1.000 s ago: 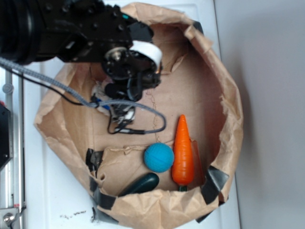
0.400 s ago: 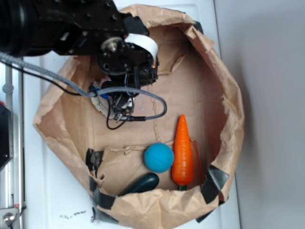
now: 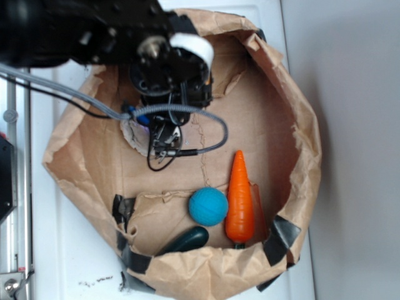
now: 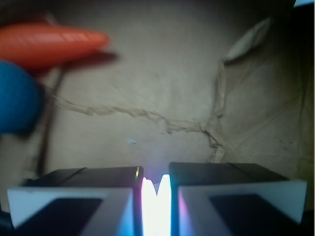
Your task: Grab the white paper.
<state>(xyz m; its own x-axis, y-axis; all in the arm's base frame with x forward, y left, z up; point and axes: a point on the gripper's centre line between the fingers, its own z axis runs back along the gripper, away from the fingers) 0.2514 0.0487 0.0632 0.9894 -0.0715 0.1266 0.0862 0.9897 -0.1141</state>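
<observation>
the gripper (image 4: 156, 196) is nearly closed on a thin sliver of the white paper (image 4: 156, 206); so slight a pinch could slip when lifting.

Exterior view: even, fairly bright illumination. The white surface (image 3: 69, 250) around the brown paper bag (image 3: 300, 144) is close to overexposed. The orange carrot (image 3: 239, 200) and blue ball (image 3: 208, 207) cast only soft, short shadows on the bag floor. The black robot arm (image 3: 81, 31) above the bag's upper-left rim is dark, with little surface detail, and somewhat blurred.

Wrist view: dim overall. A blown-out white glare with pink and blue fringing fills the narrow gap between the gripper (image 4: 156, 196) fingers (image 4: 74, 201). The carrot (image 4: 49, 44) and ball (image 4: 17, 96), left of that glare, are out of focus; the carrot throws a dark soft shadow beneath it. Creases in the bag floor (image 4: 162, 88) are moderately sharp.
</observation>
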